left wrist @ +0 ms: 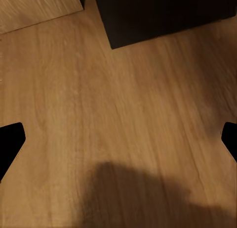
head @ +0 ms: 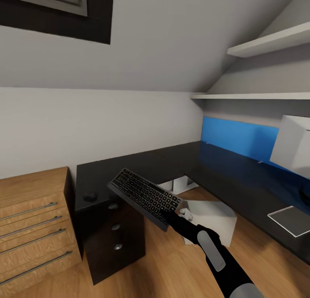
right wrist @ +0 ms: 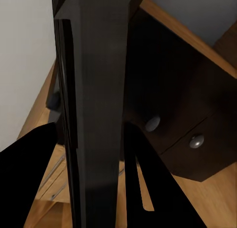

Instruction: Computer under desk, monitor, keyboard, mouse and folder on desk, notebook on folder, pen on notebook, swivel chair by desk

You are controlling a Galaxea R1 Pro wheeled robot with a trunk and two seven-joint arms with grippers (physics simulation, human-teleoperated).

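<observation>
My right gripper (head: 171, 217) is shut on the near end of the slim dark keyboard (head: 144, 197), holding it tilted in the air in front of the black L-shaped desk (head: 142, 166). In the right wrist view the keyboard (right wrist: 94, 114) runs edge-on between my fingers (right wrist: 148, 188), with the desk's drawer knobs (right wrist: 152, 123) behind it. The small black mouse (head: 90, 197) lies on the desk's left end. The monitor's (head: 295, 145) white back shows on the desk at far right. The pale grey computer (head: 213, 220) sits on the floor by the desk's inner corner. My left gripper (left wrist: 119, 139) hangs open over the wood floor.
A light wood drawer unit (head: 32, 225) stands against the desk's left end. A blue wall panel (head: 237, 136) and white shelves (head: 267, 41) line the right wall. A flat grey pad (head: 292, 220) lies on the desk's right wing. The desk's black drawer block (left wrist: 163, 13) stands near my left gripper.
</observation>
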